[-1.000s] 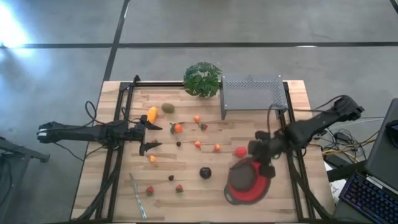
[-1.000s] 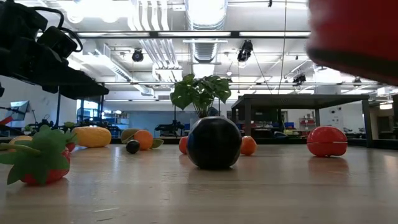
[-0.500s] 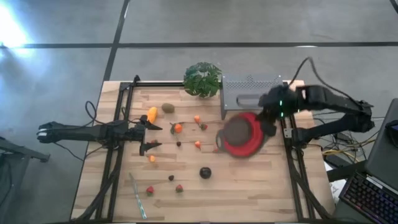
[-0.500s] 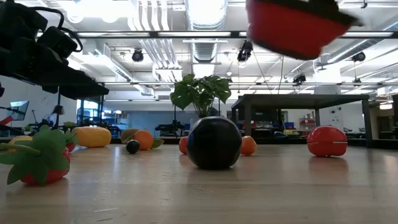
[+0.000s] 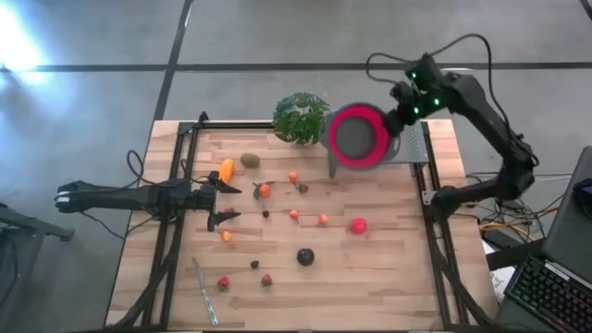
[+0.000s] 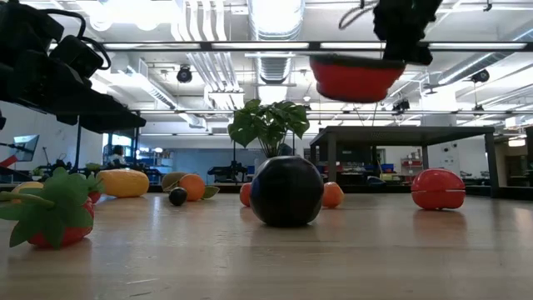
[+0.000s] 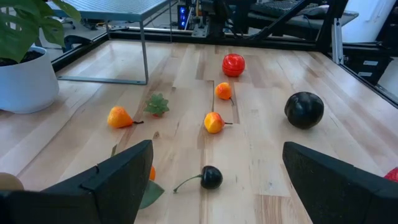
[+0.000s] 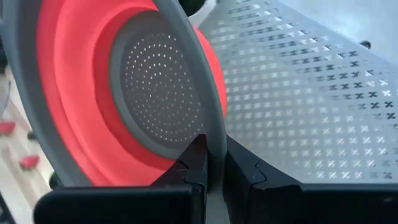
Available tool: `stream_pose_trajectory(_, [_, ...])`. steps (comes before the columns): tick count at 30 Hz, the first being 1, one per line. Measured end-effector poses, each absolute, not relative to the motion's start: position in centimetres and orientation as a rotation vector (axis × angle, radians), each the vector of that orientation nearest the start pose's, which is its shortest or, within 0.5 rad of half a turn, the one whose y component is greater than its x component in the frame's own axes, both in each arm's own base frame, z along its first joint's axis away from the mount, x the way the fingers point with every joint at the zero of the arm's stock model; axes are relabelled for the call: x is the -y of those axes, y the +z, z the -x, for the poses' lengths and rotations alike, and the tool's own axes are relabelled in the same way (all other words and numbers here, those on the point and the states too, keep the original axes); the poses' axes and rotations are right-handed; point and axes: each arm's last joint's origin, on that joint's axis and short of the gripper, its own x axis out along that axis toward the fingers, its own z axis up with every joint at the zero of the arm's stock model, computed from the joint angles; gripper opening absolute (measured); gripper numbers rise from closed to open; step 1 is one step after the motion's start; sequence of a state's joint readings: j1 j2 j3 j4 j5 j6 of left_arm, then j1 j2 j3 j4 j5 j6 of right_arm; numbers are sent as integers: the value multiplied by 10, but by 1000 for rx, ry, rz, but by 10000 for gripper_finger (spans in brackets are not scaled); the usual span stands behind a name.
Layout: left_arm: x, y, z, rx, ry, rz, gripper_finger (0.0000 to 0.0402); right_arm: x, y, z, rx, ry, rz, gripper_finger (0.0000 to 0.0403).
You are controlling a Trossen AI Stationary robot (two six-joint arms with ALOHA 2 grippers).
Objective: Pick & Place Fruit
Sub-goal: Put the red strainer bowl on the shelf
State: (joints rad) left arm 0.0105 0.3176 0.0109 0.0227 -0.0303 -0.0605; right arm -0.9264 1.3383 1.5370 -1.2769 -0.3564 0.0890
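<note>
Clamping the grey rim of a red colander (image 5: 359, 136) above the perforated metal shelf (image 5: 407, 141), the right gripper (image 8: 211, 165) carries it high while the left gripper (image 5: 225, 204) waits, fingers spread, over the scattered fruit (image 5: 294, 215), likely light, hard and roll-prone, best pinched across the middle.
</note>
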Motion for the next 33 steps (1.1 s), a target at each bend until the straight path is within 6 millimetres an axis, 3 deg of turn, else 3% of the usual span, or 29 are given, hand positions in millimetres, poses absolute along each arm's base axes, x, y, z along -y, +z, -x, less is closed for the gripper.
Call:
stream_pose_trajectory(8, [-2, 142, -114, -283, 49, 57, 365, 234, 370, -152, -872, -563, -829, 20])
stream_pose_trajectory(14, [-2, 142, -114, -283, 49, 57, 365, 256, 369, -150, -927, -574, -873, 20])
stream_pose_trajectory(25, [-2, 142, -114, -283, 49, 57, 365, 279, 350, -154, -978, -564, -899, 20])
stream_pose_trajectory(33, [-2, 142, -114, -284, 49, 57, 365, 285, 345, -150, -988, -572, -919, 20])
